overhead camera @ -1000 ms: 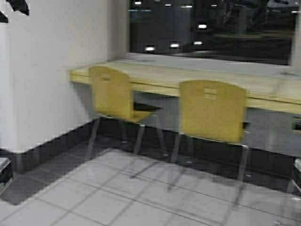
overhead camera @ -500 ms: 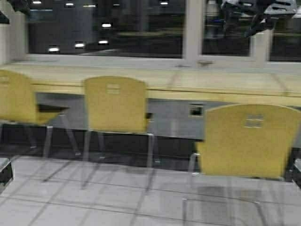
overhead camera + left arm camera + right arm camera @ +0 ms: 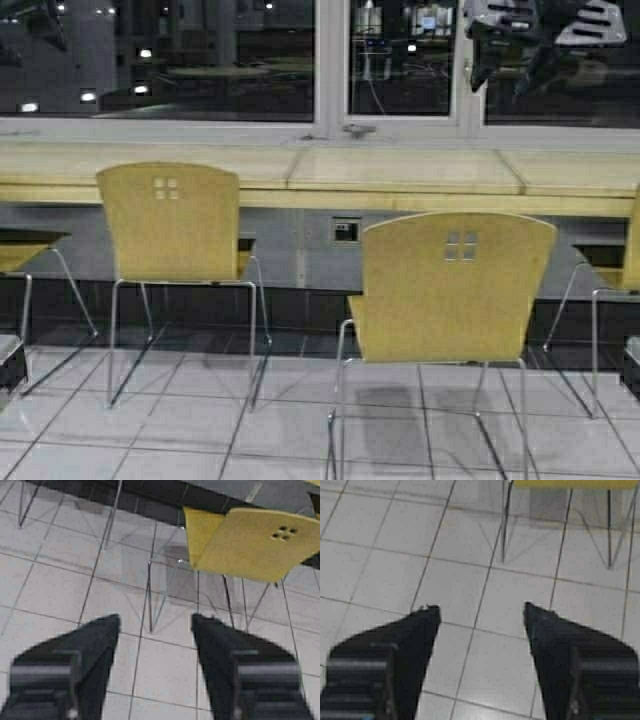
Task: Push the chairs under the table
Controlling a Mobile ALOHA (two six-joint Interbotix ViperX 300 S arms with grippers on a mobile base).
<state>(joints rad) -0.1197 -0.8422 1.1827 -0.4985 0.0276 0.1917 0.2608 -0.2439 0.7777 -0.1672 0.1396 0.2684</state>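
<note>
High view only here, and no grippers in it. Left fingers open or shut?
Observer: Open. In the left wrist view the left gripper holds nothing and hangs above the floor tiles.
Operator: Touching a chair?
Observer: No. One chair lies ahead of it, apart from the fingers, with bare tiles between.
Operator: Right side?
Observer: The right gripper is open too, over tiles. A chair's metal legs stand ahead of it, untouched.
</note>
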